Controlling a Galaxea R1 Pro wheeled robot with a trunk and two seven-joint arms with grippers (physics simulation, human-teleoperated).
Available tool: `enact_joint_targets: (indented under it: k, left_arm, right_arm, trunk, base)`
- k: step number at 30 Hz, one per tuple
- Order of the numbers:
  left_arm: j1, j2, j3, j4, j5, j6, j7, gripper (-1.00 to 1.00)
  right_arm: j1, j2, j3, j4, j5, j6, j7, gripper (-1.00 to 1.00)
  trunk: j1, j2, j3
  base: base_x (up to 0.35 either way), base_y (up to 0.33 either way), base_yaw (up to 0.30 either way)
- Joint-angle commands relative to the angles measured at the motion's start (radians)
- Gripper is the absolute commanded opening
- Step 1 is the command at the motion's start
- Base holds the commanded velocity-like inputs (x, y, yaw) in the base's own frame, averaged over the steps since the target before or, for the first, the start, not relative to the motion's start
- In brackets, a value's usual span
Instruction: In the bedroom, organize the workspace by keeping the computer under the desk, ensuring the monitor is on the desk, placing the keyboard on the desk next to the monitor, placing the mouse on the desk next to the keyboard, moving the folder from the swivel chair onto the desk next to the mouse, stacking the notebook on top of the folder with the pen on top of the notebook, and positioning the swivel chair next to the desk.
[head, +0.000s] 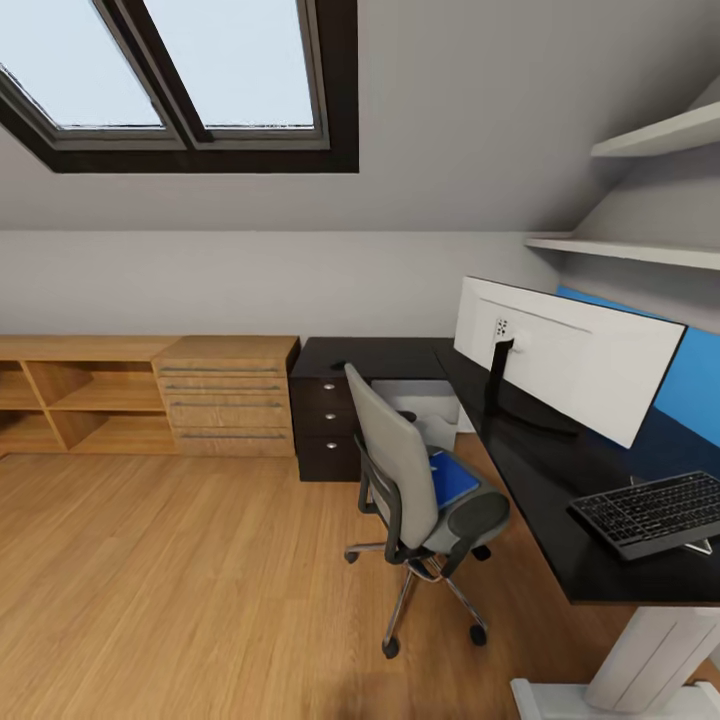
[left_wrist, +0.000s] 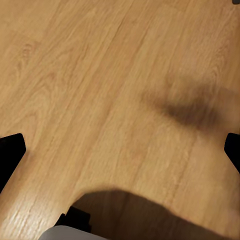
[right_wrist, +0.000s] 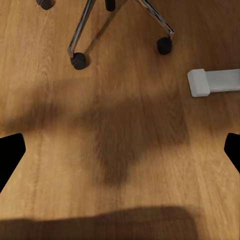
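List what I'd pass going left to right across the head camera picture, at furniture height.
Open wooden shelves → light wooden dresser → dark drawer unit → swivel chair → monitor → keyboard.

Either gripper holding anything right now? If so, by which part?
Nothing held. Both wrist views show jaws spread wide over bare wooden floor. The flat bright-blue folder lies on the grey swivel chair's seat.
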Motion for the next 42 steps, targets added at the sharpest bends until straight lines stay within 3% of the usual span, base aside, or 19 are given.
enact_joint_targets:
  k: [1,13,27,42]
  left_arm:
    - [0.0,-0.001,0.001,-0.001,0.004,-0.001,0.0,1.0]
    - [0.0,0.001,-0.001,0.0,0.003,0.005,0.0,1.0]
    - [0.0,0.002,-0.001,0.001,0.005,0.01,0.0,1.0]
    - [0.0,0.002,-0.001,0.001,0.005,0.009,0.0,1.0]
  right_arm:
    - [-0.001,0.001,-0.006,0.001,0.0,-0.003,0.003,1.0]
    - [-0.001,0.001,-0.006,0.001,0.001,-0.003,0.003,1.0]
    - [-0.001,0.001,-0.006,0.001,0.001,-0.004,0.003,1.0]
    - [0.0,0.001,-0.006,0.001,0.0,-0.006,0.003,1.0]
  trunk:
    - [0.004,-0.008,-0.004]
    - [0.05,-0.092,-0.042]
    - [0.104,-0.19,-0.086]
    - [0.161,-0.295,-0.133]
  base:
    - [0.0,0.0,0.0]
    - [0.0,0.006,0.0]
    - [0.0,0.252,0.0]
    - [0.0,0.029,0.0]
